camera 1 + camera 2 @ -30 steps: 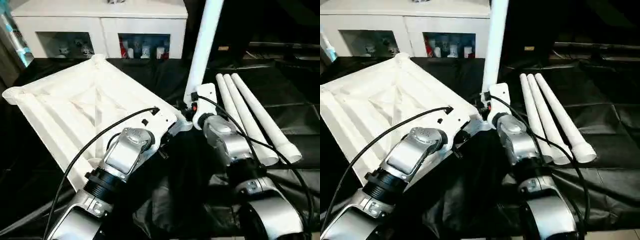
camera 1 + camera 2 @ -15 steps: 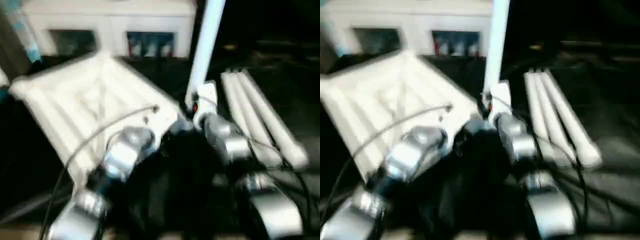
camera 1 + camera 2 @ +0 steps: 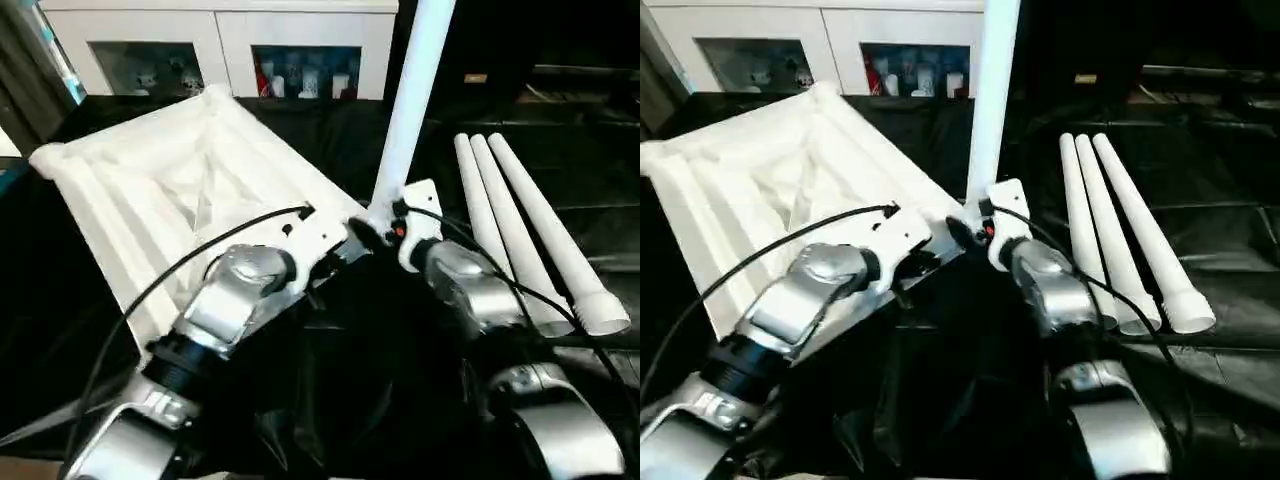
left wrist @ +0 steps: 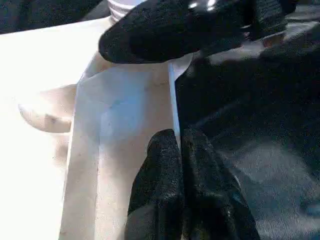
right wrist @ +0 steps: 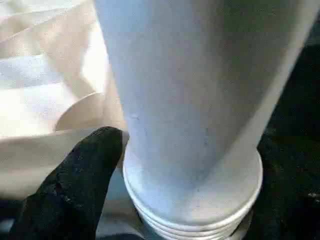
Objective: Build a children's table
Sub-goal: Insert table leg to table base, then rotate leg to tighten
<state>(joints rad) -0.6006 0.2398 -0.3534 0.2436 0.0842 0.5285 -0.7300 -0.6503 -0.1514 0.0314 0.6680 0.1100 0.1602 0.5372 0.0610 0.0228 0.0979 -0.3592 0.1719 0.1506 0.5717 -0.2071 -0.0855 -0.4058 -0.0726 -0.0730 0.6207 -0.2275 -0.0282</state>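
The white table top (image 3: 170,185) lies upside down on black cloth, ribbed underside up. One white leg (image 3: 412,95) stands upright in its near right corner socket (image 3: 372,222). My right gripper (image 3: 374,236) is shut on this leg's base, one black finger (image 5: 75,192) pressed against the ringed foot of the leg (image 5: 192,150). My left gripper (image 4: 179,141) is shut on the thin near rim of the table top (image 4: 120,120), just left of that corner. The left wrist view also catches a finger of the right gripper (image 4: 175,30).
Three loose white legs (image 3: 525,235) lie side by side on the black cloth (image 3: 590,170) to the right. A white glass-door cabinet (image 3: 230,45) stands behind the table top. Black cables run along both silver forearms.
The head camera has shifted, with blur half a second ago. Both grippers keep the same holds on rim and leg; nothing else has visibly moved.
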